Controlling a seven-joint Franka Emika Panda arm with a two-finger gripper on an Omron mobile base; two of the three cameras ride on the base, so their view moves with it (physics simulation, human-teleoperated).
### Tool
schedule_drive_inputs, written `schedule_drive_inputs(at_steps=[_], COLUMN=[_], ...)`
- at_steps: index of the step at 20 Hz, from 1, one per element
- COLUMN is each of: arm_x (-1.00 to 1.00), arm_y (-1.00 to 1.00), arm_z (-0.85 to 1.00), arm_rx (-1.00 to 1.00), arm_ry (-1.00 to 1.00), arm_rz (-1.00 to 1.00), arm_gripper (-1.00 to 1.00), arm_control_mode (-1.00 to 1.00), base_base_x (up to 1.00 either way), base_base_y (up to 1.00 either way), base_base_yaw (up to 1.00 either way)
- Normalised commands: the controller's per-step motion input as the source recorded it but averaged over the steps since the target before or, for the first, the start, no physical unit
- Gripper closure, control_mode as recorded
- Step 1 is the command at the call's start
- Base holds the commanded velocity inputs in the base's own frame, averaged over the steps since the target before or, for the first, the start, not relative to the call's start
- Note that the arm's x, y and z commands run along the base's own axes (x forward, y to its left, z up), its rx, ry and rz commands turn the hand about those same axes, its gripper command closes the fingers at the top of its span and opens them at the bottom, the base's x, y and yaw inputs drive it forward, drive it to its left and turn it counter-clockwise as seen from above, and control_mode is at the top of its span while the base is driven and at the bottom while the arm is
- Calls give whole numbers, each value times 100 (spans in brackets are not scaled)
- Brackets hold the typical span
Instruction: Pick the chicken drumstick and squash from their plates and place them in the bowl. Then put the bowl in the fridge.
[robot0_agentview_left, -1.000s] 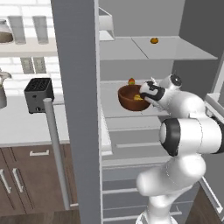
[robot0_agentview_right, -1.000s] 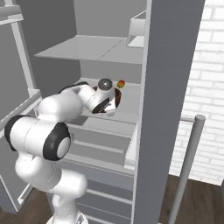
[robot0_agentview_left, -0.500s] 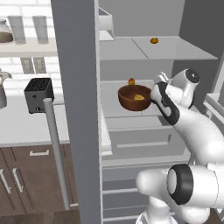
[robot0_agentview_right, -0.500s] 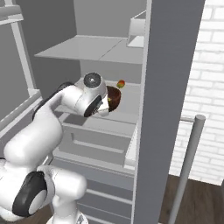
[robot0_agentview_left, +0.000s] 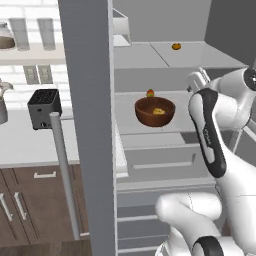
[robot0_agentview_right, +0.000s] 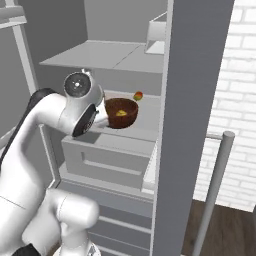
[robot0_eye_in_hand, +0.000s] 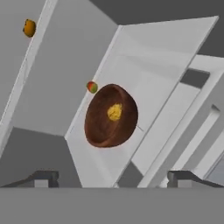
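Fingertips (robot0_eye_in_hand: 43, 178) wide apart at the bottom of the hand view, nothing between them; gripper (robot0_eye_in_hand: 111, 181) empty and clear of the bowl (robot0_eye_in_hand: 110, 115). Ahead at 12 o'clock, bowl resting on a white shelf of the fridge (robot0_agentview_left: 85, 100), yellow lump of squash (robot0_eye_in_hand: 115, 111) inside; drumstick not distinguishable. Just beyond the rim at 11 o'clock, a small red-and-green fruit (robot0_eye_in_hand: 92, 87). On the shelf above, a small orange fruit (robot0_agentview_left: 176, 46). Far at 9 o'clock in the left base view, a black toaster (robot0_agentview_left: 44, 107) on the counter.
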Motion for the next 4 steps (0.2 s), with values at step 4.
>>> schedule_drive_inputs(at_steps=[4], arm_x=[-100], arm_y=[9], arm_z=[35], arm_rx=[-5], arm_ry=[-28], arm_rz=[5], arm_gripper=[-100], arm_control_mode=[-100], base_base_x=[0], base_base_y=[0], base_base_yaw=[0])
